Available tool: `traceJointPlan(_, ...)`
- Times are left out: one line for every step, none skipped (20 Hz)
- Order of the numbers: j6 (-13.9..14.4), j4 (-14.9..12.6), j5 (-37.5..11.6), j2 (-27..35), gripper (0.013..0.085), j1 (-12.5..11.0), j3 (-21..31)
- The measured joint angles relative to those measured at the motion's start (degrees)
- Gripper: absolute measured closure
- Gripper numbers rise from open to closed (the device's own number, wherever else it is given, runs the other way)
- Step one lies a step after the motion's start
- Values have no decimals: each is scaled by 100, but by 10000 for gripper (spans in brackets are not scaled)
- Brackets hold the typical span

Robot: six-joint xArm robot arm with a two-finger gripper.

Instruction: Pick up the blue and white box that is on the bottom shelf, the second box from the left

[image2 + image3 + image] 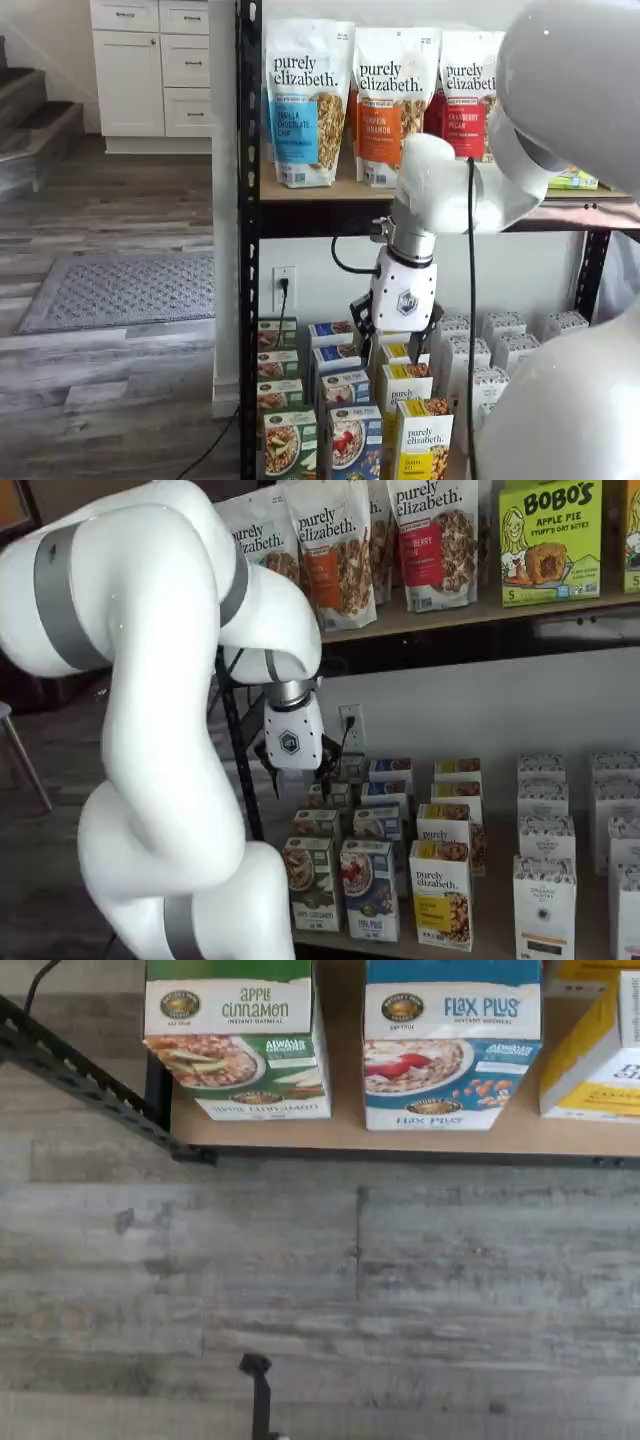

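Two front boxes: green, blue.

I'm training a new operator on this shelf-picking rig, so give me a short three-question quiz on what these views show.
1. True or false: the white-bodied claw already holds the blue and white cardboard Flax Plus box.
2. In the wrist view, which box stands beside it at the bottom shelf's front edge: A) green cardboard Apple Cinnamon box, B) red pouch?
3. Fill in: tall purely elizabeth granola bags stand on the shelf ____ the small boxes.

Key: 1 false, it hangs above the floor in front of the boxes. 2 A. 3 above.
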Motion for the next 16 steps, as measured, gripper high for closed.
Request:
traceJointPlan(-40,43,-128,44,130,2,33)
traceJointPlan(-90,106,-224,95,130,4,50)
traceJointPlan(-126,155,-286,153,130,9,52)
traceJointPlan(-171,216,-342,215,130,15,50)
traceJointPlan(-201,262,-399,275,130,24,47)
traceJointPlan(-190,259,-449,329,130,37,43)
traceJointPlan(-185,261,-487,390,130,51,34)
traceJointPlan(-186,277,-518,453,130,63,20)
traceJointPlan(-209,320,-583,536,130,80,12)
traceJointPlan(-218,340,-645,597,130,93,10)
traceJointPlan(-211,338,-702,655,130,104,5)
traceJointPlan(-173,295,-753,726,130,113,-7)
traceJointPlan(-118,225,-781,800,130,117,-29)
traceJointPlan(-92,184,-820,869,130,117,-45)
traceJointPlan(-98,177,-898,937,130,111,-46)
traceJointPlan(-125,195,-957,991,130,103,-48)
